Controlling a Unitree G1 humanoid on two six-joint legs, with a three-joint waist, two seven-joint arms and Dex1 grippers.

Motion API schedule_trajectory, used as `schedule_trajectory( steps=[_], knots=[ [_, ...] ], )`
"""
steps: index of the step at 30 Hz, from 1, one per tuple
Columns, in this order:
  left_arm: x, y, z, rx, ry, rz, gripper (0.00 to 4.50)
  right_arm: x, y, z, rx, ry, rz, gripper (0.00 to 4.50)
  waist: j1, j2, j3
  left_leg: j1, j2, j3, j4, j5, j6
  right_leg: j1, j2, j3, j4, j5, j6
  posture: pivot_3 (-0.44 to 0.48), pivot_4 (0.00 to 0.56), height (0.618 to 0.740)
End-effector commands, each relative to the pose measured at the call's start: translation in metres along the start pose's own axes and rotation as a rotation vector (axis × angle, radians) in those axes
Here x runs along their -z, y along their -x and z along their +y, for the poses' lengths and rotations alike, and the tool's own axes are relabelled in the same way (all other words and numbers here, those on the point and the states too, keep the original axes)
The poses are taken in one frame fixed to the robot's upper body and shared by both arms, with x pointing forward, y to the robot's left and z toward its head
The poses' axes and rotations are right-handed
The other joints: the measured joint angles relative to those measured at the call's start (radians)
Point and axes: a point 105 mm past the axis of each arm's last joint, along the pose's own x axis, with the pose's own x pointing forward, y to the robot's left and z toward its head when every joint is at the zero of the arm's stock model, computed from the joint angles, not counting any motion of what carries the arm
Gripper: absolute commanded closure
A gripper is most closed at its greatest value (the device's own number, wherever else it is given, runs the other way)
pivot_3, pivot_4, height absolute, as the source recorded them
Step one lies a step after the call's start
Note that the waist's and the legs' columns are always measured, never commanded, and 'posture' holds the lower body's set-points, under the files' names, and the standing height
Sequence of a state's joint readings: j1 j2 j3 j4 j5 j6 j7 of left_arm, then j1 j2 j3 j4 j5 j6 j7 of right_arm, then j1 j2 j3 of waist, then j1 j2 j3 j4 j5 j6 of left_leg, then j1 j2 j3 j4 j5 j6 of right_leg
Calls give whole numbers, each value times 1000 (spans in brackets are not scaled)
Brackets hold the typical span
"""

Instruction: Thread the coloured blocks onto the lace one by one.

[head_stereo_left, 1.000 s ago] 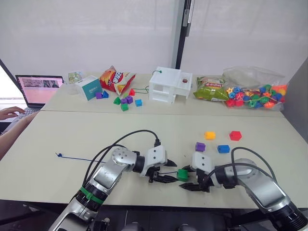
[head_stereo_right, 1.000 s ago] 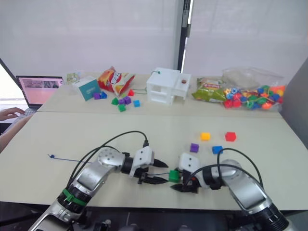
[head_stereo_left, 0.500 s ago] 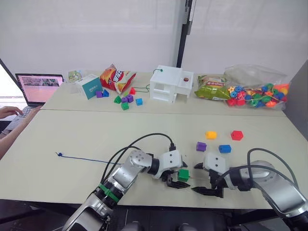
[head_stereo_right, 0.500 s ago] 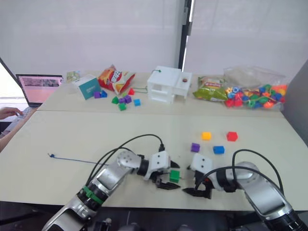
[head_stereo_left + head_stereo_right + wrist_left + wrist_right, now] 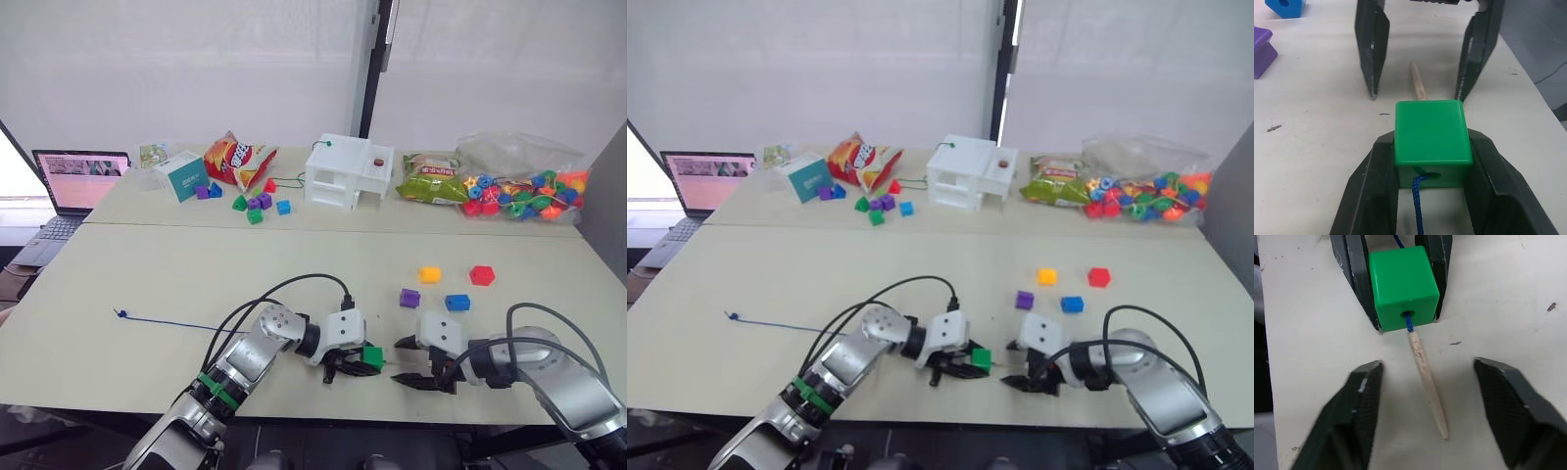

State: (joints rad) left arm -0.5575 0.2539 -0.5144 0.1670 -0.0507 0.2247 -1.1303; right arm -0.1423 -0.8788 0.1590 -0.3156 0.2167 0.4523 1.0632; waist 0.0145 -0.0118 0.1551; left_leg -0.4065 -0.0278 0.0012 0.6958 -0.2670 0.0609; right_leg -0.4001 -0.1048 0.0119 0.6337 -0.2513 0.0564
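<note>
While I look for print: the chip bags (image 5: pixel 238 161) and the teal box (image 5: pixel 180 177) at the far edge carry writing I cannot read from here.
Green block: a plain glossy cube (image 5: pixel 1432 142) with a hole through it, lying on the tabletop (image 5: pixel 176 274) near the front edge, pinched between the fingers of my left hand (image 5: pixel 1432 161).
Lace: dark-blue string (image 5: pixel 167 322) running from a knot out on my left, across the tabletop and into the cube; its pale, tapered stiff tip (image 5: pixel 1428 383) pokes out the far side and rests on the surface.
Left hand: closed tight on the green block, one finger on each side face.
Right hand: (image 5: pixel 1435 396) spread wide, gripping nothing, one finger on each side of the pale tip, apart from it.
Other blocks: purple (image 5: pixel 409 298), blue (image 5: pixel 456 303), yellow (image 5: pixel 429 274) and red (image 5: pixel 480 275) sit loose, beyond my right hand.
Tabletop: pale cream, lightly scuffed, two tables butted together.
Far side: white toy house (image 5: pixel 347 175), small triangular pieces (image 5: pixel 257 205), clear bag of beads (image 5: pixel 519 191), open laptop (image 5: pixel 76 182).
Room: white wall, dark vertical post.
</note>
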Motion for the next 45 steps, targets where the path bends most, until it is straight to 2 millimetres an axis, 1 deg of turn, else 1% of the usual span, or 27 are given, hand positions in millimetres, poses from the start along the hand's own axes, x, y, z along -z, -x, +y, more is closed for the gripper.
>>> schedule_trajectory(
  steps=[1,3,4,5,6,9,12,14,15,16,18,20,21,24,26,28,30,32,35,37,38,40,42,44,45],
  knots=[
    [-11,2,3,-1,-31,-33,3300,8,5,-4,26,14,41,2884,0,0,0,0,0,0,0,0,0,0,0,0,0,0,0,0,150,740],
    [-11,2,3,-1,-29,-32,3300,8,6,-4,28,22,39,3559,0,0,0,0,0,0,0,0,0,0,0,0,0,0,0,0,150,740],
    [-11,3,3,-1,-28,-32,3300,7,6,-4,29,25,35,3996,0,0,0,0,0,0,0,0,0,0,0,0,0,0,0,0,150,740],
    [-11,3,3,-2,-27,-32,3300,7,6,-5,30,27,32,4293,0,0,0,0,0,0,0,0,0,0,0,0,0,0,0,0,150,740],
    [-10,6,4,-6,-19,-36,3300,5,7,-5,29,36,26,4500,0,0,0,0,0,0,0,0,0,0,0,0,0,0,0,0,150,740],
    [-6,24,5,-40,9,-57,3300,-4,8,-4,13,65,-8,4500,-2,0,0,0,0,0,0,0,0,-1,0,0,1,0,0,0,150,740],
    [11,57,3,-91,24,-35,3300,-11,7,-4,0,85,-18,4500,-9,0,0,0,0,1,0,0,0,-3,0,2,4,0,0,0,150,740],
    [28,87,5,-143,37,5,3300,-14,7,-2,-15,97,-20,4500,-11,0,0,0,1,1,-1,0,0,-5,0,2,7,-1,-1,0,150,740],
    [32,95,5,-158,39,17,3300,-15,6,-1,-20,100,-19,4500,-11,0,0,0,1,1,-1,0,0,-5,0,2,7,-1,-2,0,150,740],
    [42,116,5,-177,47,50,3300,-17,6,0,-27,104,-21,4500,-10,0,0,0,1,1,-1,1,0,-5,0,2,7,-1,-2,0,150,740],
    [63,168,4,-244,73,130,3300,-21,5,3,-49,117,-22,4500,-16,0,0,1,2,1,-1,1,-1,-4,0,2,7,-1,-2,0,150,740],
    [78,215,0,-299,89,215,3300,-23,4,6,-65,127,-21,4500,-22,0,0,2,3,1,-1,1,-1,-5,1,1,8,-2,-4,0,150,740],
    [83,233,-3,-317,97,253,3300,-24,4,7,-69,128,-20,4500,-26,0,0,2,4,1,-1,1,-1,-5,1,1,8,-2,-4,0,150,740],
    [102,295,-15,-405,158,384,3300,-26,4,8,-82,134,-20,4500,-27,0,0,3,3,1,-3,1,-1,-6,0,0,8,-2,-5,0,150,740],
    [105,319,-21,-441,178,437,3300,-26,2,8,-87,136,-19,4500,-26,0,0,2,3,1,-3,1,-1,-6,0,-1,8,-2,-5,0,150,740],
    [106,338,-26,-464,188,482,3300,-26,1,7,-93,138,-18,4500,-25,0,0,2,3,2,-2,1,-1,-6,0,-1,8,-2,-5,0,150,740],
    [106,347,-28,-473,182,510,3300,-25,-1,6,-101,141,-17,4500,-20,0,0,1,3,2,-2,1,-1,-6,0,-2,9,-2,-5,0,150,740],
    [104,352,-27,-482,163,526,3300,-25,-3,5,-108,146,-17,4500,-15,0,0,1,2,2,-1,1,-1,-6,0,-2,9,-2,-4,0,150,740],
    [96,351,-15,-522,106,494,3300,-27,-5,4,-117,151,-23,4500,-10,-1,1,0,2,2,0,1,-1,-6,0,-2,10,-2,-4,0,150,740],
    [88,346,-7,-526,104,428,2217,-28,-6,3,-120,154,-25,4500,-7,-1,1,0,2,2,0,1,-1,-6,0,-2,10,-2,-4,0,150,740],
    [83,341,-5,-512,114,388,1947,-29,-7,3,-120,154,-26,4500,-6,-1,1,0,2,2,0,1,-1,-6,0,-2,11,-2,-4,0,150,740],
    [69,323,3,-467,71,336,1276,-31,-8,3,-122,155,-28,4500,-6,-1,1,0,2,3,0,1,-1,-6,0,-2,11,-2,-4,0,150,740],
    [50,303,9,-422,51,248,589,-33,-9,3,-123,154,-28,4500,-5,-1,1,-1,2,2,0,1,-1,-6,0,-2,12,-2,-4,0,150,740],
    [26,269,12,-355,22,132,589,-34,-12,5,-127,149,-23,4500,-5,-1,1,-1,2,2,0,1,-1,-6,0,-2,12,-2,-4,0,150,740],
    [17,255,11,-329,20,91,589,-34,-14,5,-128,144,-18,4500,-5,-1,1,-1,2,2,0,1,-1,-6,0,-1,12,-2,-4,0,150,740]
  ],
)
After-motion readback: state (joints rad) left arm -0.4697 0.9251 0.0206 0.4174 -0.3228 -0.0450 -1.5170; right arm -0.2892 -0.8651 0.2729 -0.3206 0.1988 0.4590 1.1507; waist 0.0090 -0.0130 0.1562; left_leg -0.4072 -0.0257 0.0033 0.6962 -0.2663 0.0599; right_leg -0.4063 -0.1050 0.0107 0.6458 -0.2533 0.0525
